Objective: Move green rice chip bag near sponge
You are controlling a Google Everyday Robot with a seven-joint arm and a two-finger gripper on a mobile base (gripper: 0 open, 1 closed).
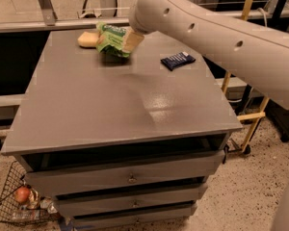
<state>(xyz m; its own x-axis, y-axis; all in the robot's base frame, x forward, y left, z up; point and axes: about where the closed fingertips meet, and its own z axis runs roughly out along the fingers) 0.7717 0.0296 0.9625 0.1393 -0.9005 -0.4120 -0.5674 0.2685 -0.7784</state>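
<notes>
Workshop-like lab, grey drawer cabinet (111, 114), jaws over its far edge

We have a single view. It looks down from above the near edge of the grey table (111, 109), fairly close, facing the far side. The robot arm (207, 28) enters from the right, so the camera is perhaps on the robot. The gripper (131, 36) is far off, at the green rice chip bag (113, 37), mostly behind the arm.
</notes>
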